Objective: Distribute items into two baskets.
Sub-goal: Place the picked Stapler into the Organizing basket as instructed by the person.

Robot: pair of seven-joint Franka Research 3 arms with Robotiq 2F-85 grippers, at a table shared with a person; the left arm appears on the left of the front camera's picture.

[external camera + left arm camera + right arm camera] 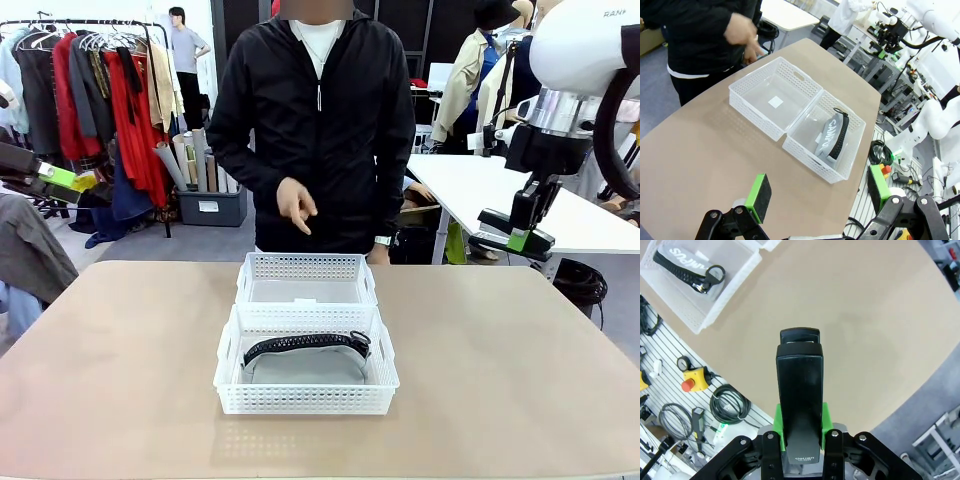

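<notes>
Two white lattice baskets stand end to end at the table's middle. The near basket (232, 375) (855, 142) holds the flat grey bag (305, 365) (827, 135) with its black strap (685, 267). The far basket (258, 285) (747, 95) has nothing in it. My right gripper (801, 422) (520, 238) hangs high above the table's right side, shut on the black stapler (799, 385) (497, 219), which sticks out past the green pads. My left gripper (819, 192) (55, 180) is open, raised off the table's left side.
A person in a black jacket stands at the far edge behind the baskets, one hand (297, 207) (742, 30) held at waist height. The tan table (520, 380) is bare around the baskets. A white table (470, 190) stands behind on the right.
</notes>
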